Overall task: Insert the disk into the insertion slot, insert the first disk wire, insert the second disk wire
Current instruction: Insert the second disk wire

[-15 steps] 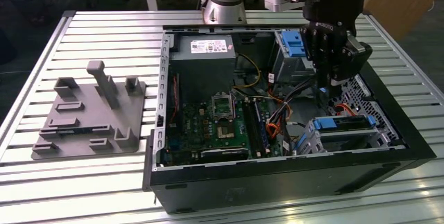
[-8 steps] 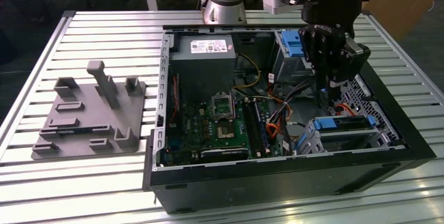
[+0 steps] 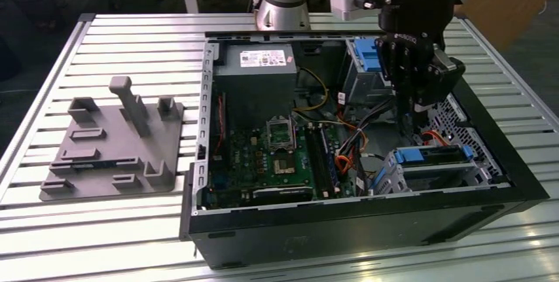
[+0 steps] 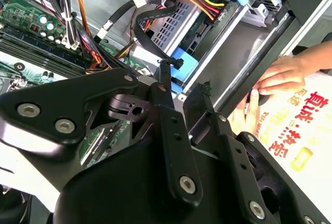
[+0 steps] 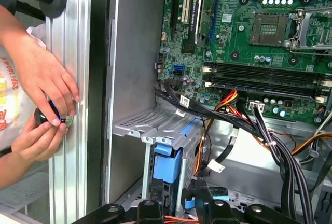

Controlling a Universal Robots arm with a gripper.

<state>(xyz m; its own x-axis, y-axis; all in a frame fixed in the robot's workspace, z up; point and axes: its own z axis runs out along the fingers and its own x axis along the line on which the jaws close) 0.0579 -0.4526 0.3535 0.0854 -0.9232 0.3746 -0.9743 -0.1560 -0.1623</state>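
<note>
The disk [image 3: 434, 158], silver in its bright blue carrier, lies inside the insertion slot [image 3: 439, 176], the perforated cage at the case's front on the exterior view's right. The carrier's blue handle [image 5: 166, 163] sticks out of the cage [image 5: 150, 123]. A red-orange first disk wire [image 3: 433, 139] curves onto the disk's far end. My gripper [image 3: 410, 120] hangs just above that end, open, its black fingers [image 4: 165, 86] apart with nothing between them. The dark second disk wire [image 4: 174, 62] ends right at one fingertip, against the blue carrier.
A person's hands [image 5: 44, 105] hold a small dark object at the table edge outside the case wall [image 5: 98, 79]. Black and orange cable bundles [image 5: 249, 125] cross the green motherboard [image 3: 271, 158]. A grey fixture plate [image 3: 109, 144] lies on the exterior view's left.
</note>
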